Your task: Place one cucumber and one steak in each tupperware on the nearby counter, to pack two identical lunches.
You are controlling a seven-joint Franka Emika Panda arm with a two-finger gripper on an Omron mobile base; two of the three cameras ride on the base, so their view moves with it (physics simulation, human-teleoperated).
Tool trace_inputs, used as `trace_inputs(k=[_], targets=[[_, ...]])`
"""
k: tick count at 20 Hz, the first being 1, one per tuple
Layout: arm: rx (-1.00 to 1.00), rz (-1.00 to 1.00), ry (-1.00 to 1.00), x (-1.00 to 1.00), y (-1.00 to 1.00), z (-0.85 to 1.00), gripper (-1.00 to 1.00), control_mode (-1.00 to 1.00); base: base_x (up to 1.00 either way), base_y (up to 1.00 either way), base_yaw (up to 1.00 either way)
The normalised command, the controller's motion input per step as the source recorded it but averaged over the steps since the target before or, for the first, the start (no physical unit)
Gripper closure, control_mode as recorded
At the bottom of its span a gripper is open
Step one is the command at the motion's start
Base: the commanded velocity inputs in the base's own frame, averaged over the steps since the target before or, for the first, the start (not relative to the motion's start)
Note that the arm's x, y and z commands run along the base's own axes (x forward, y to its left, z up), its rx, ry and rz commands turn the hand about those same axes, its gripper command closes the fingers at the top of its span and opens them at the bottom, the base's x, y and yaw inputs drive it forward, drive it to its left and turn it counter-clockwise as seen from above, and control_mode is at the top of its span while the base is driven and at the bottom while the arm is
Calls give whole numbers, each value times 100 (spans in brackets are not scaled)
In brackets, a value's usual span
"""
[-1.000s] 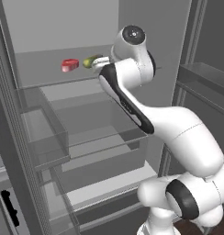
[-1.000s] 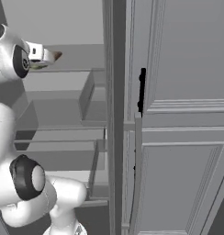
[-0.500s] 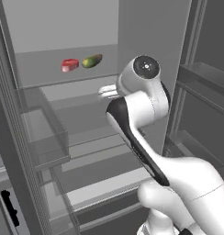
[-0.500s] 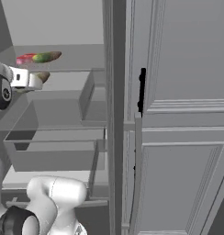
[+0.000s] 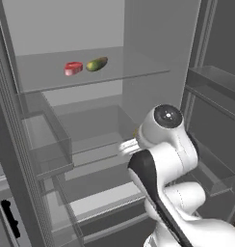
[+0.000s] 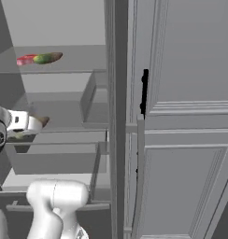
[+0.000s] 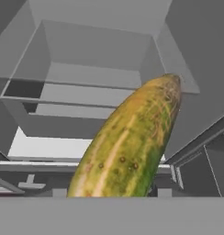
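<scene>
The claw (image 6: 36,122) is clamped on a cucumber (image 7: 132,142), and in the hand view that cucumber is huge, running from the bottom up toward the upper right, yellow-green with darker green streaks and small speckles. The fingertips just show at the bottom there, one on each side of it. In the right base view the claw sits low at the left edge, pointing right, with a bit of something brownish at its tip, too small to make out properly. In the left base view the white arm (image 5: 163,159) is folded in front of the open fridge, the wrist at about middle-shelf height.

Past the cucumber, the hand view looks into a grey drawer bin (image 7: 95,69) of the fridge, with a pale shelf surface below it.

Up on the top glass shelf (image 5: 134,67) the other cucumber (image 5: 97,63) lies right beside a pinkish-red steak (image 5: 73,68), the steak on the left, the two just about touching. The right base view has the same pair at upper left. On the right of that view stands a grey panelled door (image 6: 181,116) with a black handle (image 6: 144,91).
</scene>
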Motion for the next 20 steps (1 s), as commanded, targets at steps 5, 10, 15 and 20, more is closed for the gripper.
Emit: trace_inputs(k=[5,10,15,20], targets=[[0,0,0,0,0,0,100,100,-55,-12,82],[0,0,0,0,0,0,100,100,-48,-8,88],[0,0,0,0,0,0,100,100,-55,-3,84],[0,0,0,0,0,0,100,100,-49,2,85]])
